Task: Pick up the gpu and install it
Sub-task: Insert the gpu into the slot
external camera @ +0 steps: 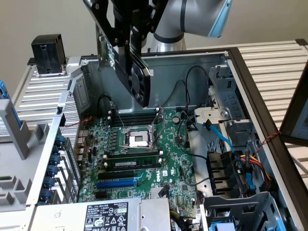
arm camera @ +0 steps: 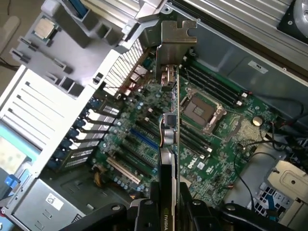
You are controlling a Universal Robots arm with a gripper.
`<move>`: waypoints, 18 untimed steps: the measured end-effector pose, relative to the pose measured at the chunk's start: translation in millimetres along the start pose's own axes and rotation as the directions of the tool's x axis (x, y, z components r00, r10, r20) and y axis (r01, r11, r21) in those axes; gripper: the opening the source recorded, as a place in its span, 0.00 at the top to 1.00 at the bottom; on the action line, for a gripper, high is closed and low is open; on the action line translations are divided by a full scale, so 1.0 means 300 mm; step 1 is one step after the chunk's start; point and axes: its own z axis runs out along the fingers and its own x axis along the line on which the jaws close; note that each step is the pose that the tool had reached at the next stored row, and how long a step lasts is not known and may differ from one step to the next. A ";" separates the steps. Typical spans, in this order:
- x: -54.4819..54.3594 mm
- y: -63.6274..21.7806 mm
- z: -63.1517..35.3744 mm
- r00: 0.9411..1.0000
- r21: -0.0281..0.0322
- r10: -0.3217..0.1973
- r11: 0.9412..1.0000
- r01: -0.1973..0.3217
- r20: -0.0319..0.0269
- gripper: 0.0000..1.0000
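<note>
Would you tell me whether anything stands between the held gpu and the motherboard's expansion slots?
Nothing visible does: the gpu hangs in the end effector above the motherboard, and the blue slot lies bare.

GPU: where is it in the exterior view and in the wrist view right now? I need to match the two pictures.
Exterior view: the gpu hangs tilted in the upper middle of the picture, above the motherboard.
Wrist view: the gpu is seen edge-on, clamped in the gripper, with its silver bracket end farthest from the gripper, over the motherboard.
Shared landmark: the CPU socket, just beyond the card in both.
</note>
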 end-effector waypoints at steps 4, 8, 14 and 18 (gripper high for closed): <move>-0.001 -0.001 0.007 0.997 0.003 -0.073 0.997 0.073 -0.005 0.74; -0.001 -0.001 0.014 0.989 0.008 -0.145 0.989 0.145 -0.012 0.74; -0.002 -0.002 0.023 0.968 0.015 -0.250 0.968 0.251 -0.022 0.74; -0.003 -0.003 0.030 0.947 0.019 -0.321 0.947 0.321 -0.030 0.74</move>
